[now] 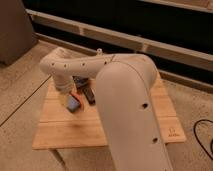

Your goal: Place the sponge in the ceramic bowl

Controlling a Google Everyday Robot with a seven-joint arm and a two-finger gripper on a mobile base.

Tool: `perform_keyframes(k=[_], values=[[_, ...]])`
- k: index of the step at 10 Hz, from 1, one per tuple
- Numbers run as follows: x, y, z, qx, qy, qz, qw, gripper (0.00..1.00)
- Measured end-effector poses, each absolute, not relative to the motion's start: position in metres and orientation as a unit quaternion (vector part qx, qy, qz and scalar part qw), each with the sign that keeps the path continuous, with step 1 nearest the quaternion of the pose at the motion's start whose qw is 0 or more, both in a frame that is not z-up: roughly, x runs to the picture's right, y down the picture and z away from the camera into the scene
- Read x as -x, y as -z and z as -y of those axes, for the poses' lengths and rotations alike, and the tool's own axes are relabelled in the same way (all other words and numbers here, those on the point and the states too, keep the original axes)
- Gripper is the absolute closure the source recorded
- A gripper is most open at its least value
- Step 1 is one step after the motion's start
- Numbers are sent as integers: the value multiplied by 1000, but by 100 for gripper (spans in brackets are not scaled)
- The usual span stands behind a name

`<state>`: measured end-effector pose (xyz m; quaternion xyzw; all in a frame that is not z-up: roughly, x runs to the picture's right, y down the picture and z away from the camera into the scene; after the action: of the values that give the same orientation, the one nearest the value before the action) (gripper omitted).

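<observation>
Where a speckled, pale stone-like floor (20,117) fills the room, a small bench (65,131) of light wooden slats stands in the middle of the view, seen from above and a little to one side. Behind it runs a dark wall (150,20) crossed by pale horizontal ledges. A grey cabinet (12,27) stands in the far-left corner of the view, and a black cable (201,136) curls on the floor to the right of the bench.

A thick white robot arm (127,105) rises from the bottom of the view, covers much of the bench's middle, and bends back down over its left half. The end effector (84,94) hangs low over the bench top, left of centre, with its fingers spread apart and nothing between them.

The sponge (72,102) lies flat on the bench just to the right of the end effector, towards the left edge. Its blue face is turned up, with an orange rim showing along one side. It lies below the fingers, though contact cannot be told.
</observation>
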<state>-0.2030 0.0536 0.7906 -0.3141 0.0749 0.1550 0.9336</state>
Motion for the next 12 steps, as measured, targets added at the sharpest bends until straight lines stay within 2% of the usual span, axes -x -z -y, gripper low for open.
perform_keyframes(k=[12], values=[[201, -827, -68, 330, -205, -144, 910, 35]])
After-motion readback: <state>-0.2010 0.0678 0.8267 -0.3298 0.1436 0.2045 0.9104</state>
